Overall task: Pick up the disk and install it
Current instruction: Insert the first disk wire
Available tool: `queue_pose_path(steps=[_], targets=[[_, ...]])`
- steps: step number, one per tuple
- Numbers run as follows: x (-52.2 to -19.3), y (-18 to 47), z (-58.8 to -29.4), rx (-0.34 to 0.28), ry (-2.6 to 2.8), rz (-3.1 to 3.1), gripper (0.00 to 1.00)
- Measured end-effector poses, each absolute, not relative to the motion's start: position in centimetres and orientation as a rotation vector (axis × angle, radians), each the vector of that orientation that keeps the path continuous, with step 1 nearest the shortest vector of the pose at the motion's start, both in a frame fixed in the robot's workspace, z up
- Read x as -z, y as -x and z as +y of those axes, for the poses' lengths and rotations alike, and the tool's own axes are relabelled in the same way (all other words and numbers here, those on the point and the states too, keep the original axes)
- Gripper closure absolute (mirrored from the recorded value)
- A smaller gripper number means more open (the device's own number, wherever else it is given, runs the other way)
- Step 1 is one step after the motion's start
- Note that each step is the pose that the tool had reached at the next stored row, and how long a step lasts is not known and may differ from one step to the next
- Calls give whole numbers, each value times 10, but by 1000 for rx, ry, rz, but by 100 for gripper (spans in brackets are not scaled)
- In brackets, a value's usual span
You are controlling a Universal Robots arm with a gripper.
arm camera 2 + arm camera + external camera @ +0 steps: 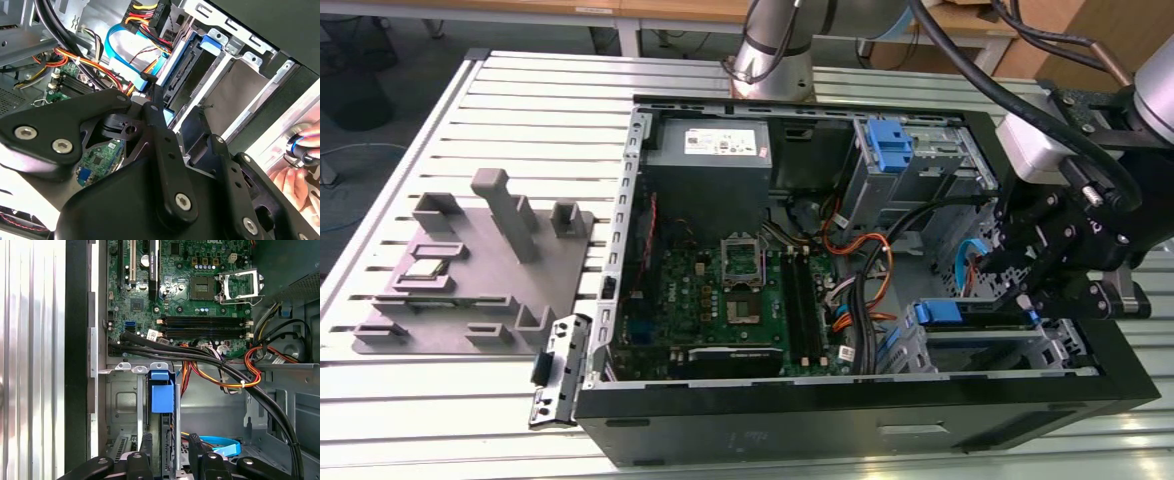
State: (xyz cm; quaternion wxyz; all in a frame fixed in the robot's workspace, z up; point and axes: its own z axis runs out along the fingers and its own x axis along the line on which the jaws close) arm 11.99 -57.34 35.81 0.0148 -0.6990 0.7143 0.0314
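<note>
The disk stands on edge in a slot of the grey drive cage at the case's corner. Its blue rail tab is level with the cage's rim. In the exterior view the disk lies in the lower bay on that view's right, under the arm's black head. My gripper is open and straddles the disk's rear end. One black finger stands on each side, with a small gap to the drive. In the second wrist view the disk sits inside the cage beyond my gripper.
The open black computer case lies on a slatted metal table. Orange, black and blue cables cross beside the cage, next to the motherboard. A grey fixture plate sits on the exterior view's left. A hand shows beyond the case wall.
</note>
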Motion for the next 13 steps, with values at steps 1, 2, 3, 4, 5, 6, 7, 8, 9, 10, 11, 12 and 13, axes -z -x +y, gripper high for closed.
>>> queue_pose_path(steps=[1,2,3,4,5,6,7,8,9,10,11,12,13], targets=[[-358,-120,-573,-98,2176,2223,58],[-358,-120,-573,-98,2176,2223,58],[-358,-120,-573,-98,2176,2223,58],[-358,-120,-573,-98,2176,2223,58],[-358,-120,-573,-98,2176,2223,58],[-358,-120,-573,-98,2176,2223,58],[-358,-120,-573,-98,2176,2223,58],[-358,-120,-573,-98,2176,2223,58],[-359,-120,-573,-97,2176,2223,58],[-360,-120,-573,-97,2176,2223,58],[-362,-120,-573,-98,2176,2223,58],[-364,-120,-573,-98,2176,2223,58],[-366,-120,-573,-98,2176,2223,58]])
